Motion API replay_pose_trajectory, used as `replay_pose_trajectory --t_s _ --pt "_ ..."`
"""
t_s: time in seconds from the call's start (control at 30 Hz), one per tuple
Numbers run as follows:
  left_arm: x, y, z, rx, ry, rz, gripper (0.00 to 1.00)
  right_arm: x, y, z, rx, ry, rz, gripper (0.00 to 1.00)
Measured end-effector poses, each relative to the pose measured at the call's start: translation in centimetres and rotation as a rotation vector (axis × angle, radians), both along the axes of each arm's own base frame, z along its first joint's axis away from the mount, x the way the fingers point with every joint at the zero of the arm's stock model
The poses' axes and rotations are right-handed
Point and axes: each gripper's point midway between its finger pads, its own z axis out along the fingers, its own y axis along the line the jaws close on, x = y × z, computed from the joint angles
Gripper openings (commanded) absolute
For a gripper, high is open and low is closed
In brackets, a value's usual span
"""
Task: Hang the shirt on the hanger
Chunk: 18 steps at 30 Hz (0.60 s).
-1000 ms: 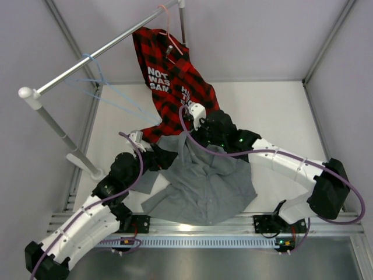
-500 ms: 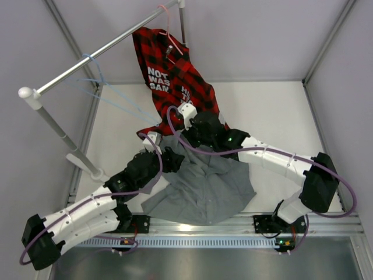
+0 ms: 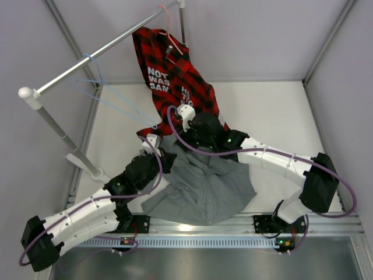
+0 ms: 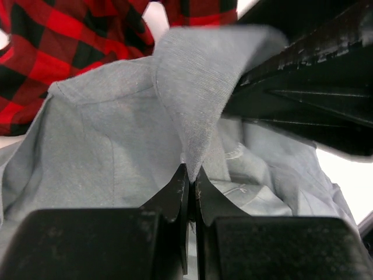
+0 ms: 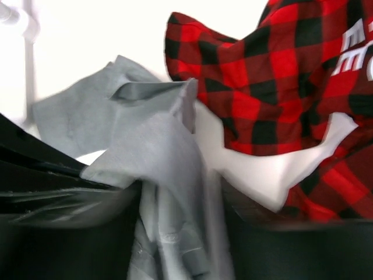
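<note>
At worktop [image 3: 274,111] centre, between my arms: the shirt [image 3: 204,186], grey, heaped, top edge raised; left claw [image 4: 189,172] pressed together, pinching a fabric fold, presumably to lift it; right claw [image 5: 183,198] amid cloth, grip I cannot tell.

Bright even overhead light, soft shadows; wrist views blown-out white bg, blurry foregrnd.

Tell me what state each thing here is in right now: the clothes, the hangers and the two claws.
grey shirt, crumpled on the table, one fold pinched up.
light-blue hanger, hanging bare on the rail.
plaid shirt, hanging on the pink hanger.
pink hanger, hooked on the rail, loaded.
left gripper, shut on the grey shirt.
right gripper, grey fabric between its fingers, grip unclear.
</note>
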Motion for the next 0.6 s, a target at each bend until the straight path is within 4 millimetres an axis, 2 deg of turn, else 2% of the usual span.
replay_pose_trajectory --t_s 0.07,0.17,0.27,0.37,0.47,0.6 --pt "-0.3 -0.1 0.0 -0.011 -0.011 -0.021 0.00 -0.3 0.3 0.1 0.013 0.012 0.011 0.78" --pt "-0.9 -0.3 0.0 -0.039 -0.021 -0.046 0.00 -0.5 0.7 1.1 0.042 0.018 0.025 0.77" --pt "-1.3 -0.4 -0.3 -0.082 -0.021 -0.057 0.00 -0.9 1.6 3.2 0.095 0.015 0.064 0.76" --pt "-1.7 -0.5 -1.0 -0.124 -0.002 -0.062 0.00 -1.3 2.9 7.3 0.173 -0.007 0.120 0.74" --pt "-1.9 -0.5 -1.5 -0.158 0.017 -0.059 0.00 -1.4 4.5 13.7 0.285 -0.073 0.180 0.74" --pt "-2.0 -0.6 -1.4 -0.199 0.025 -0.052 0.00 -1.4 6.4 19.0 0.363 -0.141 0.256 0.74"
